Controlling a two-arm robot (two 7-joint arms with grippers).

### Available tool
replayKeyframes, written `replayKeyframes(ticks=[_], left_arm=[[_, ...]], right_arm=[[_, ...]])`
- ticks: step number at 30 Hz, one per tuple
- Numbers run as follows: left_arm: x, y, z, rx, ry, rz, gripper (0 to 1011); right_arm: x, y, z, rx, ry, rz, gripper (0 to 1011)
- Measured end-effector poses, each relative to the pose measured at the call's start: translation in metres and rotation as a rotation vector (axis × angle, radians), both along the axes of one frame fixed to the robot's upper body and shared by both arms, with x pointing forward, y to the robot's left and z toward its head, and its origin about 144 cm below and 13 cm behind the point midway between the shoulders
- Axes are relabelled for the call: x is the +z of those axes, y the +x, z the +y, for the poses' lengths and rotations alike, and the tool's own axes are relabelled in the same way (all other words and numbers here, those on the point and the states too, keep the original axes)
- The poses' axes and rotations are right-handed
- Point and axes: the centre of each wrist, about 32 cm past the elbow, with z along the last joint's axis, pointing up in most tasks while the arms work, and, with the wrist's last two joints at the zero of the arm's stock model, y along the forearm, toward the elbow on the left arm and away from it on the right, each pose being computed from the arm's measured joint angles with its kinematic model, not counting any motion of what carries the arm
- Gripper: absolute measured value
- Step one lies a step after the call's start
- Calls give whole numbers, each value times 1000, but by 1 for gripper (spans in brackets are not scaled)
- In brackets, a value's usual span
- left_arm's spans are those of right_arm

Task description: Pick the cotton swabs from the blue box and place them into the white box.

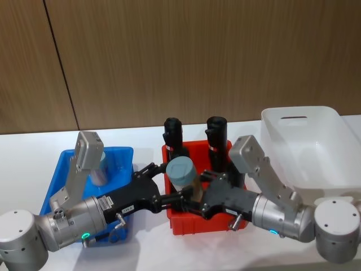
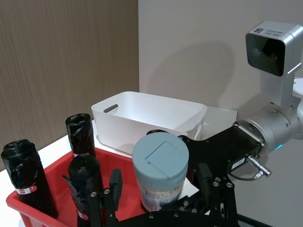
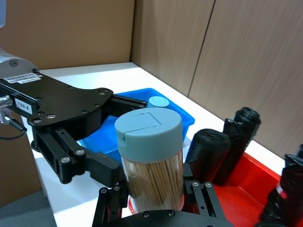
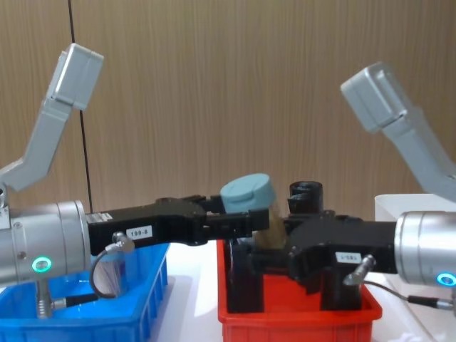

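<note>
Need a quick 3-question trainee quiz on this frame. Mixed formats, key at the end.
1. Fill in: the left pincer and right pincer meet at a raised swab tub above the ___ bin.
2. True or false: the white box already holds a swab tub.
3. A second swab tub sits in: A the white box; B the blue box; C the bare tabletop.
Key: 1 red, the red bin; 2 false; 3 B.
</note>
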Motion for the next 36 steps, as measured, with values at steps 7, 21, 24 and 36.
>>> replayKeyframes(ticks=[7, 21, 24, 36], left_arm=[[0, 0, 0, 0, 0, 0, 1004], [0, 0, 0, 0, 0, 0, 1004], [0, 0, 0, 0, 0, 0, 1004], [0, 0, 0, 0, 0, 0, 1004]], right_arm=[[2, -6, -12, -31, 11, -6, 644], [2, -27, -41, -101, 42, -12, 644], [2, -33, -49, -118, 52, -13, 644], [7, -58, -82, -205, 82, -20, 644]])
